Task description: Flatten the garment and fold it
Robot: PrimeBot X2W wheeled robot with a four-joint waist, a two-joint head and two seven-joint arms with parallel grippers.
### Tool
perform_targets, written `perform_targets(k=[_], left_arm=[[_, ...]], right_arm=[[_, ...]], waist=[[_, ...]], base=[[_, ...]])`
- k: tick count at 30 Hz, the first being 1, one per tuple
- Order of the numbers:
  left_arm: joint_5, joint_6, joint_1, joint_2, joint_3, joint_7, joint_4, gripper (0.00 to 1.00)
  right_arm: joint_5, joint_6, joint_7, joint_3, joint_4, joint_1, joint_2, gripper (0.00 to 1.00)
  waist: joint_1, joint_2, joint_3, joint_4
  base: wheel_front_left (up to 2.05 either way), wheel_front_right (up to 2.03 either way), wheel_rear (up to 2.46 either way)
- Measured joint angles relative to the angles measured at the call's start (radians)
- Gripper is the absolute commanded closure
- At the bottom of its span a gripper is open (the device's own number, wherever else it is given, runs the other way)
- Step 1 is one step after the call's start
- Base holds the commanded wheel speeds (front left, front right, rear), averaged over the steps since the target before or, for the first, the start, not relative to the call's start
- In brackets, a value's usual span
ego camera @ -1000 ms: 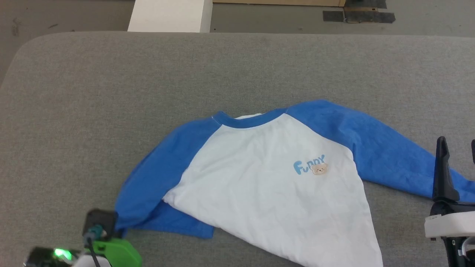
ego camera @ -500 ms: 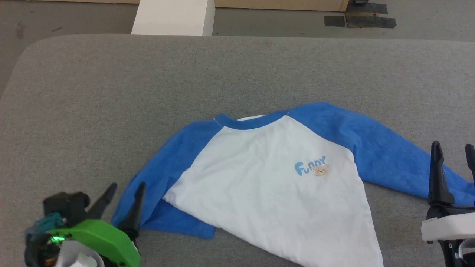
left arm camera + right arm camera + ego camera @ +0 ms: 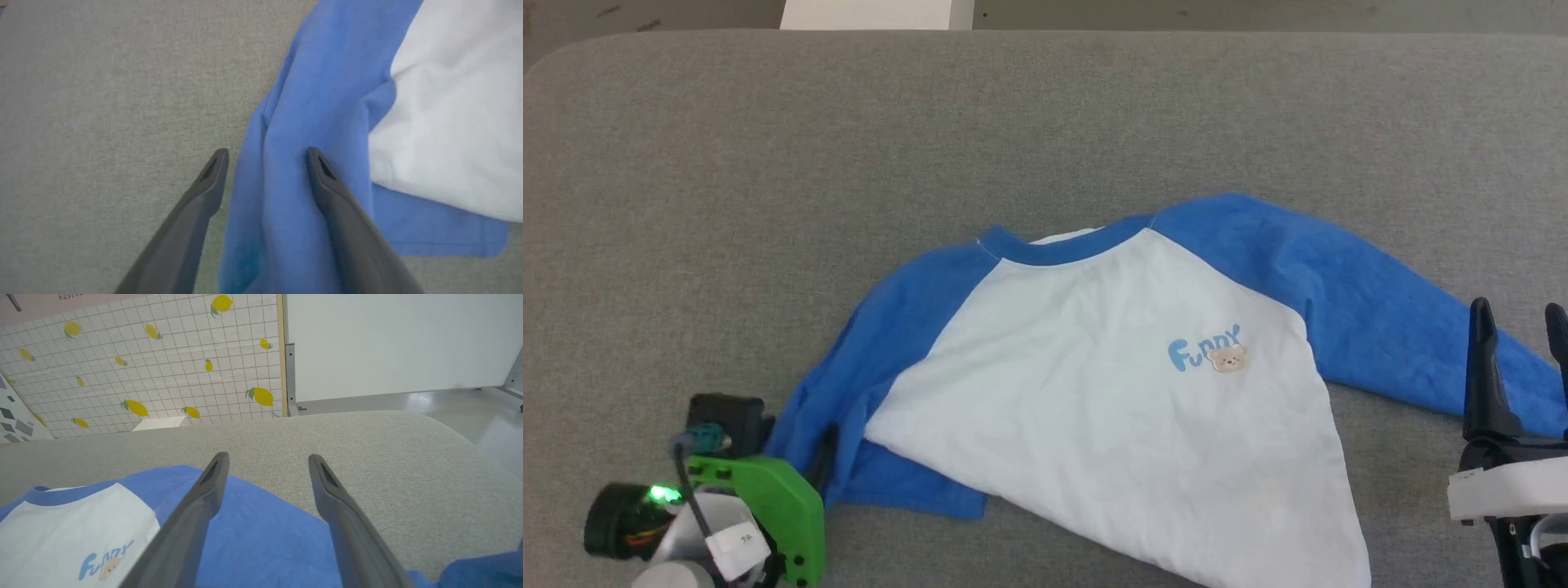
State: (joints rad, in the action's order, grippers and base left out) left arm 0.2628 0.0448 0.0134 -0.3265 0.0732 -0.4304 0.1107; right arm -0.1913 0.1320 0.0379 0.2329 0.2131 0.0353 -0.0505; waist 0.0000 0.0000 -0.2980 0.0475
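The garment (image 3: 1094,392) lies face up on the grey cloth table (image 3: 768,163), white body with blue sleeves and a small light-blue chest logo (image 3: 1205,353). Its left sleeve (image 3: 882,343) bends back under the body, and the hem runs off the bottom edge. My left gripper (image 3: 805,445) points down at that sleeve's lower end. In the left wrist view the left gripper (image 3: 265,153) is open, one finger on the blue cloth (image 3: 286,196), the other finger over bare table. My right gripper (image 3: 1517,310) hovers open over the right sleeve (image 3: 253,539), nothing between the fingers of the right gripper (image 3: 268,457).
A white block (image 3: 874,12) stands beyond the table's far edge. The right wrist view shows a lemon-patterned wall panel (image 3: 143,367) and a white wall (image 3: 388,339) past the table. Bare grey surface lies to the left and behind the garment.
My left gripper has gone from shut to open and now reaches down across the left sleeve's fold. The head camera has tilted down a little. The right gripper has barely moved.
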Motion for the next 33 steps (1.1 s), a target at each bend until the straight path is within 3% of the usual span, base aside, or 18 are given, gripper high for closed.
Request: perform_targets(k=[5, 7, 8, 9, 11, 14, 21, 23, 24, 25, 33], left_arm=[[0.063, 0.014, -0.004, -0.001, 0.015, -0.152, -0.072, 0.0], [0.091, 0.021, -0.009, 0.001, 0.012, -0.159, -0.075, 0.0], [0.095, 0.023, -0.009, 0.004, 0.01, -0.147, -0.08, 0.09], [0.095, 0.024, -0.009, 0.007, 0.009, -0.125, -0.086, 0.51], [0.091, 0.023, -0.011, 0.013, 0.003, -0.071, -0.093, 1.0], [0.079, 0.002, -0.012, 0.029, -0.01, 0.01, -0.087, 1.0], [0.02, -0.122, -0.025, 0.025, -0.128, 0.159, -0.006, 1.0], [0.001, -0.154, -0.025, 0.025, -0.146, 0.188, -0.005, 0.62], [-0.002, -0.165, -0.025, 0.026, -0.151, 0.196, -0.011, 0.22], [-0.001, -0.171, -0.024, 0.03, -0.152, 0.196, -0.019, 0.0], [0.133, -0.183, -0.016, 0.165, -0.183, 0.275, -0.008, 0.0]], right_arm=[[0.003, 0.0, -0.004, -0.005, -0.001, -0.007, 0.0, 0.0], [0.002, 0.0, -0.004, -0.008, -0.002, -0.011, 0.0, 0.0], [0.002, 0.0, -0.004, -0.009, -0.004, -0.011, 0.0, 0.0], [0.002, 0.0, -0.004, -0.01, -0.006, -0.012, 0.0, 0.0], [0.002, 0.0, -0.004, -0.009, -0.009, -0.012, 0.0, 0.0], [0.002, 0.0, -0.004, -0.007, -0.012, -0.012, 0.0, 0.0], [0.002, 0.0, -0.007, -0.005, -0.013, -0.013, 0.0, 0.0], [0.002, 0.0, -0.007, -0.007, -0.017, -0.013, 0.0, 0.0], [-0.001, 0.0, -0.007, -0.009, -0.02, -0.013, 0.0, 0.0], [-0.002, 0.0, -0.007, -0.01, -0.022, -0.013, 0.0, 0.0], [-0.003, 0.0, -0.005, -0.023, -0.039, -0.013, 0.0, 0.0]], waist=[[0.0, 0.0, -0.004, 0.001], [0.0, 0.0, -0.004, 0.002], [0.0, 0.0, -0.004, 0.002], [0.0, 0.0, -0.003, 0.003], [0.0, 0.0, 0.0, 0.006], [0.0, 0.0, 0.007, 0.01], [-0.0001, 0.0, 0.018, 0.017], [0.0, 0.0, 0.018, 0.017], [0.0, 0.0, 0.017, 0.016], [-0.0001, 0.0, 0.017, 0.015], [0.0, 0.0, 0.021, 0.006]], base=[[0.0, 0.0, 0.0], [0.0, 0.0, 0.0], [0.0, 0.0, 0.0], [0.0, 0.0, 0.0], [0.0, 0.0, 0.0], [0.0, 0.0, 0.0], [0.0, 0.0, 0.0], [0.0, 0.0, 0.0], [0.0, 0.0, 0.0], [0.0, 0.0, 0.0], [0.0, 0.0, 0.0]])
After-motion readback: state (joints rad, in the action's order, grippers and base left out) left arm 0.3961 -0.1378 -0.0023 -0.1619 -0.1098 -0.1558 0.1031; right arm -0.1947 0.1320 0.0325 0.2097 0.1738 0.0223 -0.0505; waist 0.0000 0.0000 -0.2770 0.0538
